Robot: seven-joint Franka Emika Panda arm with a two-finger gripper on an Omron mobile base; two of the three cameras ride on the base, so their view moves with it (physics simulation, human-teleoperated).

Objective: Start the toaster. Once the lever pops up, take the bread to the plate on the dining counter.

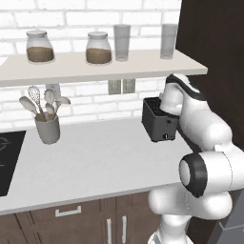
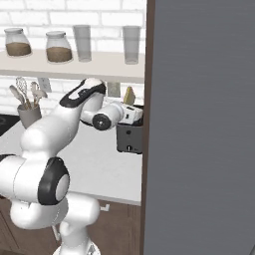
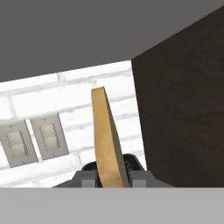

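Note:
The black toaster (image 1: 159, 123) stands on the grey-white worktop (image 1: 95, 162) by the brick wall, close to a tall dark cabinet; in the right base view the toaster (image 2: 128, 139) sits just below my hand. My gripper (image 2: 130, 103) is shut on the tan bread (image 2: 129, 94), which it holds upright above the toaster's slots. In the hand view the bread (image 3: 105, 135) rises edge-on between the two fingertips of the gripper (image 3: 111, 177). The plate and the dining counter are out of view.
A shelf (image 1: 95, 66) with two jars and two glasses hangs low over the worktop, just above my hand. The dark cabinet (image 1: 214, 43) stands right of the toaster. Wall outlets (image 3: 35, 140) are behind it. A utensil holder (image 1: 47, 128) and a cooktop (image 1: 7, 162) lie to the left.

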